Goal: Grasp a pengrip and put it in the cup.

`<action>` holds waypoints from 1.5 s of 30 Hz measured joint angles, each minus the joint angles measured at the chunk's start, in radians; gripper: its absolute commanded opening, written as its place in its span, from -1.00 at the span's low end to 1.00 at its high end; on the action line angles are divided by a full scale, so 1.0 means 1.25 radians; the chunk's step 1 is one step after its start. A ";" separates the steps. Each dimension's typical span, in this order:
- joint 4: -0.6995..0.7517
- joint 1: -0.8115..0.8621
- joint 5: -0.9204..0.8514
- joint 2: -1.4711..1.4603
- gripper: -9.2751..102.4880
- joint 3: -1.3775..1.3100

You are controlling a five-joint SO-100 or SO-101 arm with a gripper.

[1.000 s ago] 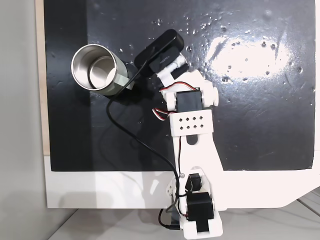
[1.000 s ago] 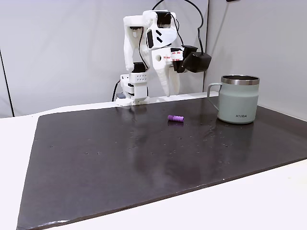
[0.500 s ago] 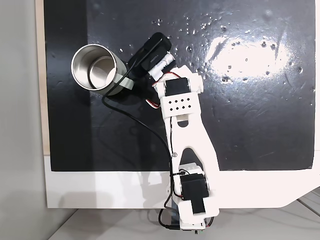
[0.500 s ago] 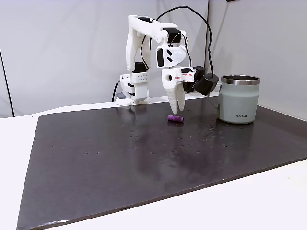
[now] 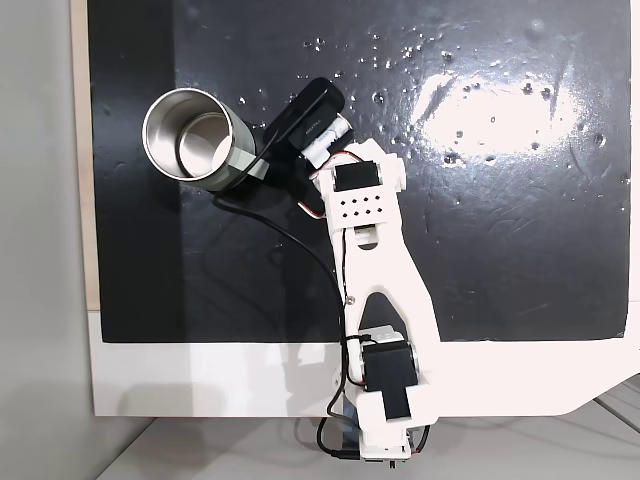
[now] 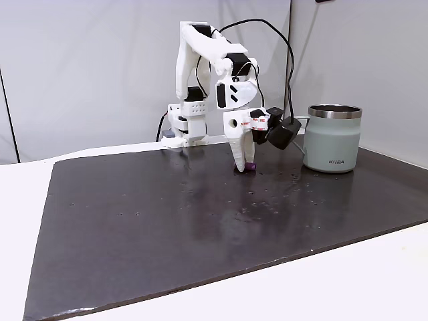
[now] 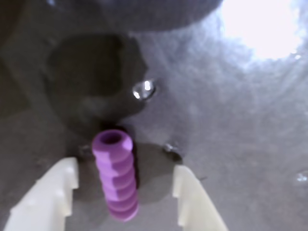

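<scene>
In the wrist view the pengrip (image 7: 115,174) lies flat on the dark mat between the two white fingers (image 7: 45,197), its long axis running along the fingers' own length, with its hollow end facing towards the camera. It sits nearer the left finger than the right finger (image 7: 195,199) as that view shows them, with a clear gap of mat on each side, so the fingers are spread open around it and grip nothing yet. In a fixed view from the side, the gripper (image 6: 243,162) points straight down with its tips at the mat of the counter (image 6: 200,221), and a sliver of purple shows just beside the tips. The cup (image 6: 332,138) stands upright well to the right of the gripper in that view, handle turned towards the arm; in a fixed view from above, the cup (image 5: 192,139) is to the upper left of the arm's head. Since the pengrip lies lengthwise in the gap, closing should pinch it across its narrow width; being off-centre, it may roll or shift before both fingers meet it.
</scene>
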 measured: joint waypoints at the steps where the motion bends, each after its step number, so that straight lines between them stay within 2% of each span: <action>1: -0.011 0.000 -0.005 0.002 -0.49 0.011; 5: -0.071 0.004 -0.026 0.020 -0.78 0.060; 10: -0.118 0.011 -0.032 0.017 -0.83 0.093; 17: -0.117 0.011 -0.017 0.020 -0.84 0.092; 20: -0.016 0.012 0.044 -0.004 -0.84 0.011; 25: 0.229 0.020 0.206 -0.049 -0.84 -0.193; 29: 0.351 -0.018 0.323 -0.050 -0.84 -0.342; 38: 0.536 -0.117 0.579 0.027 -0.84 -0.531; 45: 0.604 -0.241 0.806 0.085 -0.84 -0.698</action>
